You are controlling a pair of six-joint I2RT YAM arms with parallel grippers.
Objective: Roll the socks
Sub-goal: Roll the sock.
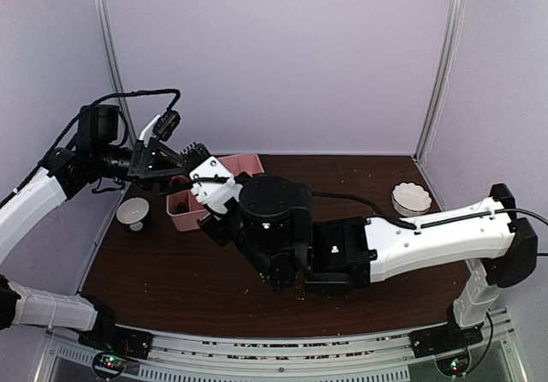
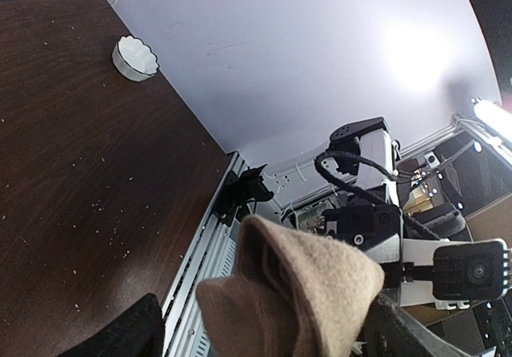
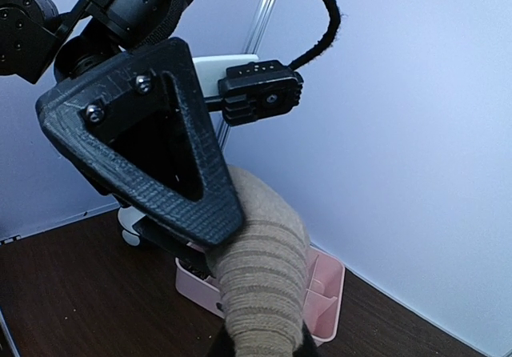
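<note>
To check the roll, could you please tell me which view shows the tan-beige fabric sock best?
The right wrist view: the ribbed tan-beige fabric sock fills its lower centre. The left wrist view shows only its folded end; overhead, it cannot be made out.

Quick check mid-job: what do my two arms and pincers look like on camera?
Both the left arm and right arm have white shells with black joints. A black braided cable runs from the left wrist. The left pincer has black, ribbed, triangular open-frame fingers fixed with silver screws. The right pincer is black too, mostly hidden.
</note>
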